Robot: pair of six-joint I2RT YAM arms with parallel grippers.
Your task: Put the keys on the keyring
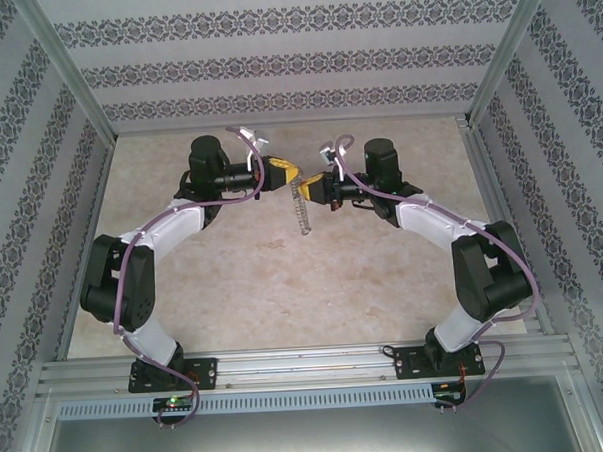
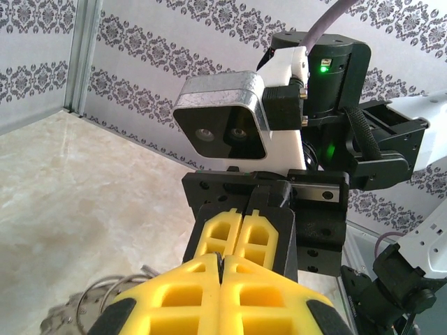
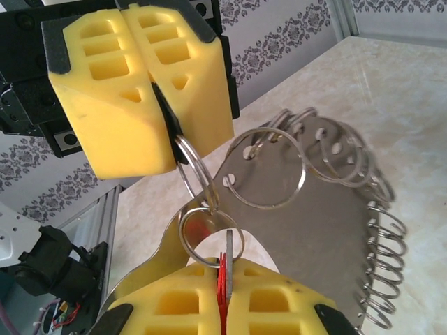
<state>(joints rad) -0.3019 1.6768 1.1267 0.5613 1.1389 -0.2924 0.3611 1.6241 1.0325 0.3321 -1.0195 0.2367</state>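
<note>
Keyring [image 3: 307, 209] hangs above table [image 3: 398, 91]; left jaws clamp its ring, right jaws clamp the keys [image 3: 223, 283].

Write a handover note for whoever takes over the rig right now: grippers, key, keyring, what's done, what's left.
Left gripper: shut on one wire ring at the edge of the keyring.
Right gripper: shut on the key, with its red head between the fingers.
Position: both grippers are raised over the table, tip to tip, and the keyring hangs between them.
Done: both items are lifted and brought together. The key's metal end is at a small ring.
Left: I cannot tell whether the key is threaded yet. Check that, finish threading if needed, then release.
</note>
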